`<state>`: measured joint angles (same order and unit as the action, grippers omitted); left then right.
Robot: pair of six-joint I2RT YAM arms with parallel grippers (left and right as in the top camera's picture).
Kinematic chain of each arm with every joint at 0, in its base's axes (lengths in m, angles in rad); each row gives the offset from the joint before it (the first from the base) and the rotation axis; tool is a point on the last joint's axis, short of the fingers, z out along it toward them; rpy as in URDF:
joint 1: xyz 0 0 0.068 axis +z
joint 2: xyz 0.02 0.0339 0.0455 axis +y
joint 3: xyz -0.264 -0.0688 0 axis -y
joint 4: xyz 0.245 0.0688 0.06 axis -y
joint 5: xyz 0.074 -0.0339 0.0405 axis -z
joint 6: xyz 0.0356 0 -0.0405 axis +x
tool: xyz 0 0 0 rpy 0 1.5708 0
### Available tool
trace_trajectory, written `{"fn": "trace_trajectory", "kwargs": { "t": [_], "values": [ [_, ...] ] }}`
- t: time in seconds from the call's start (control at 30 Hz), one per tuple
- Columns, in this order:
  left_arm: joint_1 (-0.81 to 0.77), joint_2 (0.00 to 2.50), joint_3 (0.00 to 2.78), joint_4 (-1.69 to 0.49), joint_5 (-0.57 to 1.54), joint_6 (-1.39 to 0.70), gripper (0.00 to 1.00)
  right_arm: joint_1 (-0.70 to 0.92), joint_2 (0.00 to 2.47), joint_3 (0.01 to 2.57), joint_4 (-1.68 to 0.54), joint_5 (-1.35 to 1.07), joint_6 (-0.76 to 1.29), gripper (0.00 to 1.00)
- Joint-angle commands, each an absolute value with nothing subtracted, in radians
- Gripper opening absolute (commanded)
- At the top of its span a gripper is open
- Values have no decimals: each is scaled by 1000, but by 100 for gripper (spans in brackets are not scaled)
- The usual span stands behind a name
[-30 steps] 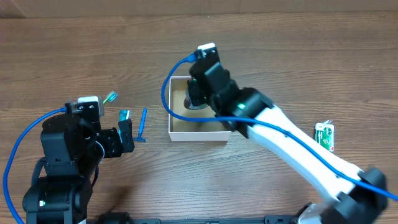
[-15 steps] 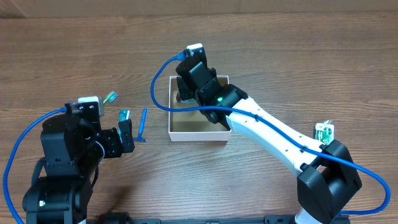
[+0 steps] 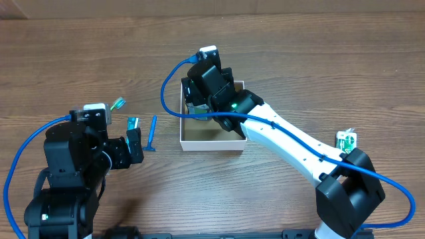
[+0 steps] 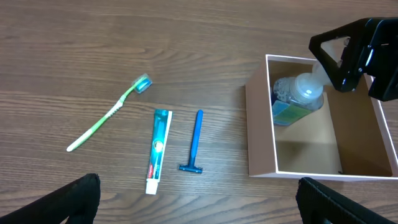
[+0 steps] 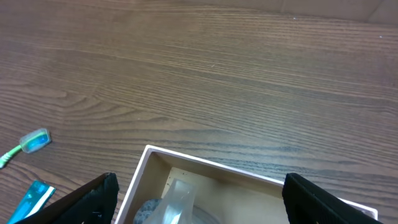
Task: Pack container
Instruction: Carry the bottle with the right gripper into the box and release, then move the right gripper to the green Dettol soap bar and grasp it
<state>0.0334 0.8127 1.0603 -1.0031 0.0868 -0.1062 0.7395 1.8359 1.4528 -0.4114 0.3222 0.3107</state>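
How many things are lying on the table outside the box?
4. A green toothbrush, a toothpaste tube and a blue razor lie left of the box; a small green-and-white packet lies far to its right. More could be hidden from view.

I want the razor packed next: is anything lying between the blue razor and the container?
Nothing visible does. Only table lies between the razor and the container wall that faces it. Inside, a clear bottle lies at one end, and the rest of the cardboard floor looks free.
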Motion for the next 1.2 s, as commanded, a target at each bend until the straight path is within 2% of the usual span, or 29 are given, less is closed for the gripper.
{"fn": "trace_trajectory", "kwargs": {
  "t": [0.0, 0.1, 0.33, 0.43, 0.57, 0.67, 0.93, 1.17],
  "values": [
    [39, 812, 1084, -1002, 97, -120, 100, 733, 1843, 1481, -409, 339, 310, 89],
    [39, 812, 1084, -1002, 97, -120, 100, 733, 1838, 1481, -414, 339, 310, 100],
    [39, 812, 1084, -1002, 97, -120, 100, 714, 1672, 1484, -429, 368, 279, 100],
    [39, 812, 1084, -1002, 97, -120, 100, 652, 1569, 1485, -477, 407, 360, 100],
    [39, 812, 1084, -1002, 97, -120, 100, 467, 1472, 1484, -684, 411, 595, 100],
    [39, 812, 1084, -1001, 97, -120, 100, 270, 1463, 1484, -892, 372, 773, 100],
    [39, 812, 1084, -992, 97, -120, 100, -139, 1563, 1425, -1101, 180, 789, 100],
    [39, 812, 1084, -990, 94, -108, 100, -265, 1643, 1302, -1093, 178, 790, 100]
  ]
}}
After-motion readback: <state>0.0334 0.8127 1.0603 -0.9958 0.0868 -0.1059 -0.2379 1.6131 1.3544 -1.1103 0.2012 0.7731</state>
